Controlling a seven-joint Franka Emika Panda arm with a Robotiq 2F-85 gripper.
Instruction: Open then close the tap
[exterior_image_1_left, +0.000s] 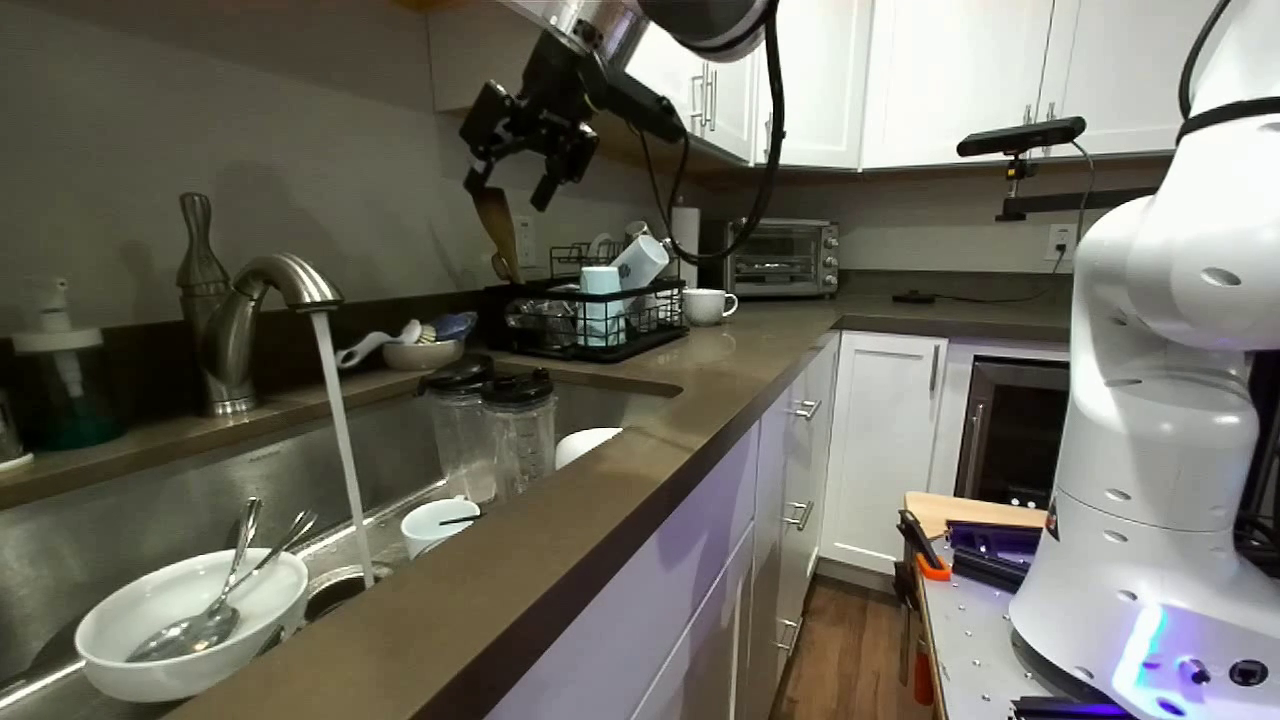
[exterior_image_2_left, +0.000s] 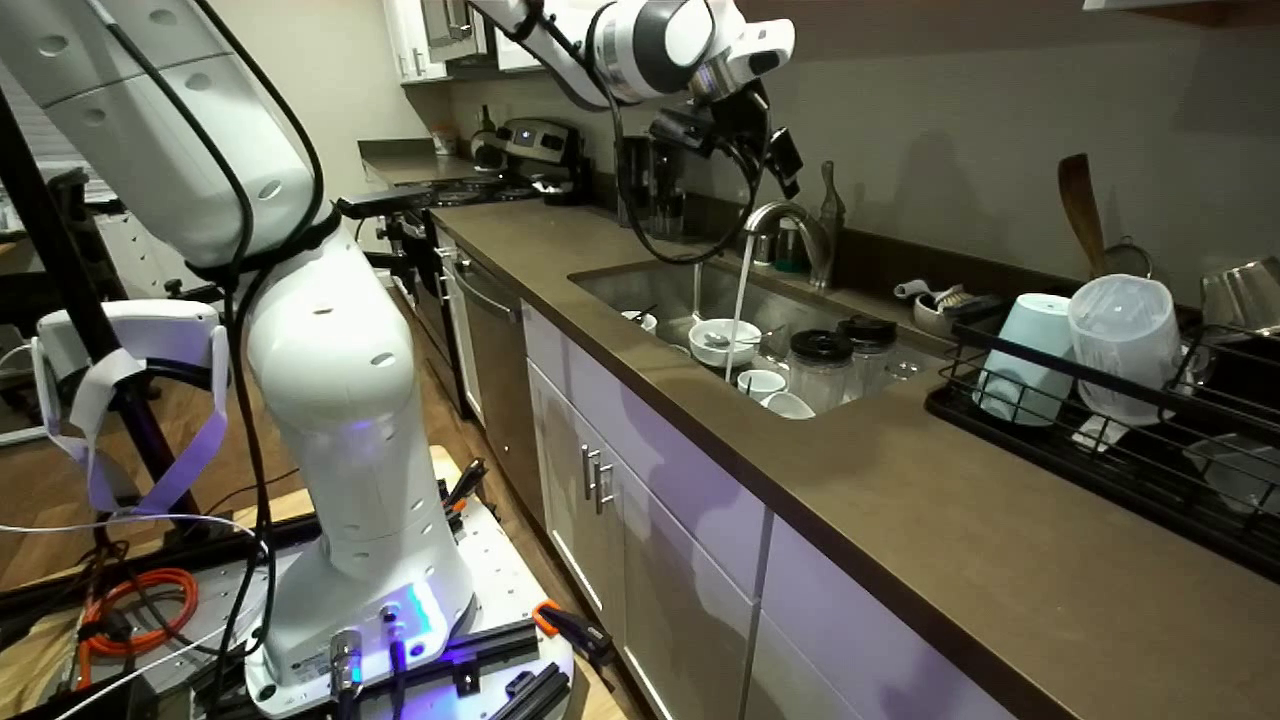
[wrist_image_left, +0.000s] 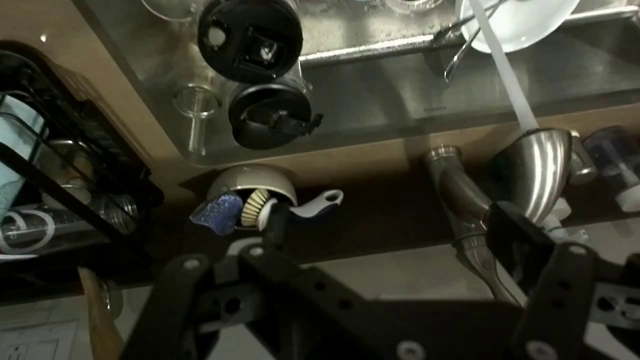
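The chrome tap (exterior_image_1_left: 228, 345) stands behind the sink and shows in both exterior views (exterior_image_2_left: 818, 250). Its long handle (exterior_image_1_left: 202, 245) points upright. A stream of water (exterior_image_1_left: 345, 440) runs from the arched spout into the sink. My gripper (exterior_image_1_left: 510, 188) is open and empty, high above the counter, apart from the tap and on the dish-rack side of it. In the wrist view the open fingers (wrist_image_left: 390, 225) frame the back wall. There the right finger covers part of the tap (wrist_image_left: 542, 170), and the handle (wrist_image_left: 482, 260) appears just inside that finger.
The sink (exterior_image_2_left: 640, 270) holds a white bowl with spoons (exterior_image_1_left: 190, 625), black-lidded bottles (exterior_image_1_left: 520, 430) and cups. A small bowl with a brush (exterior_image_1_left: 425, 352) sits between tap and dish rack (exterior_image_1_left: 600, 345). A wooden spatula (exterior_image_1_left: 497, 230) rises below the gripper. The wall is close behind.
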